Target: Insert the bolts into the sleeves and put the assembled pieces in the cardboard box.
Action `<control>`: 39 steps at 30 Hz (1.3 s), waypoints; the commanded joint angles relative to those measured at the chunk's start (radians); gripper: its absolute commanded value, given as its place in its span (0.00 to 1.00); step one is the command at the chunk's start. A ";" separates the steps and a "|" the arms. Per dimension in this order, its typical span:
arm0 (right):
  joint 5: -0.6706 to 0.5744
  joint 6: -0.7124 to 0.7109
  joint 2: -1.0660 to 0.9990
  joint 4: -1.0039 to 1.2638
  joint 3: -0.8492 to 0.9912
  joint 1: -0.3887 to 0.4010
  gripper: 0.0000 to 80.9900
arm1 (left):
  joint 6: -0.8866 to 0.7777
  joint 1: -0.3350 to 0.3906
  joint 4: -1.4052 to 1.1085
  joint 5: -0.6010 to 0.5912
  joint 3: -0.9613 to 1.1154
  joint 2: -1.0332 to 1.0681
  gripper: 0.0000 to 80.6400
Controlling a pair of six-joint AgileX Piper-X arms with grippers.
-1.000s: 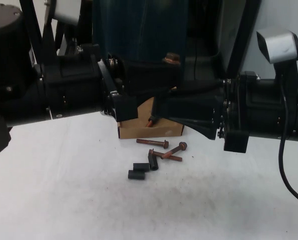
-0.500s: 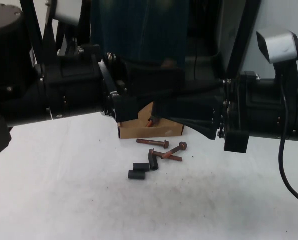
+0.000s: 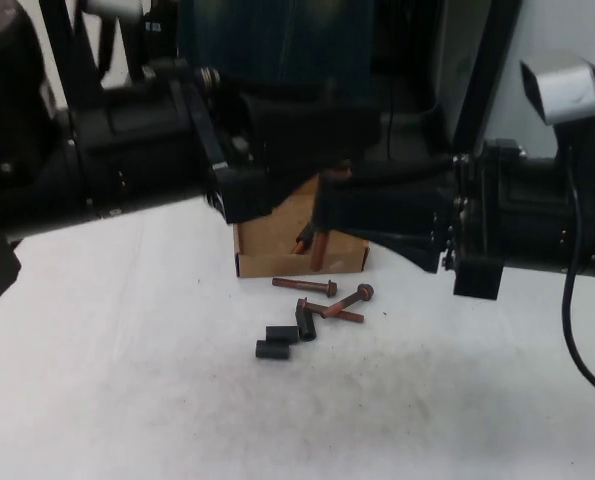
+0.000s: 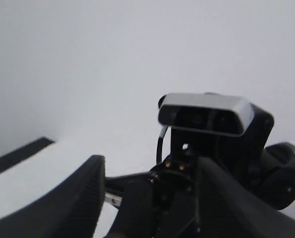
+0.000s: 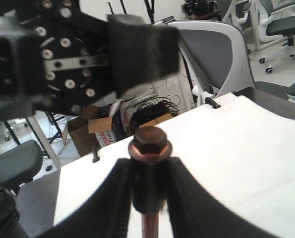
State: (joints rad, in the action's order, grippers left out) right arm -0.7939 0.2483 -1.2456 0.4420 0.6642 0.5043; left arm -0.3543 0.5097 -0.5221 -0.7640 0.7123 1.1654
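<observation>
Copper-coloured bolt [image 3: 319,250] hung shank-down over the open cardboard box [image 3: 277,262] in the high view, carried by the right arm [image 3: 537,235], apparently poised for release into the box. Three loose bolts [image 3: 305,285] and three black sleeves [image 3: 282,334] lay just in front of the box on the white, faintly smudged table [image 3: 127,380], not yet assembled. The left arm [image 3: 107,170] was raised beside the box. In the left wrist view, the left end effector [image 4: 149,171] stood empty with its fingers wide apart, facing the other arm's camera [image 4: 204,114] against a plain pale wall [image 4: 112,59]. In the right wrist view, the right end effector [image 5: 148,173] was clamped on the bolt just below its hexagonal head; whether a sleeve sat on the shank could not be told. Office chairs [image 5: 206,54] and tangled cables [image 5: 147,106] lay beyond the table.
</observation>
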 commanded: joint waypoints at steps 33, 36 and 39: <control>0.259 -0.032 -0.335 -0.843 0.597 -0.137 0.00 | -0.143 -0.180 0.623 0.194 0.001 -0.025 0.28; 0.259 -0.032 -0.397 -0.843 0.652 -0.137 0.00 | -0.174 -0.177 0.623 0.194 0.001 -0.025 0.28; 0.259 -0.003 -0.466 -0.842 0.701 -0.137 0.00 | -0.184 -0.167 0.631 0.194 0.001 -0.025 0.28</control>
State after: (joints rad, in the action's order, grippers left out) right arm -0.5300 0.2296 -1.6809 -0.4081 1.3274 0.3693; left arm -0.5185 0.3315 0.1056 -0.5771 0.7123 1.1487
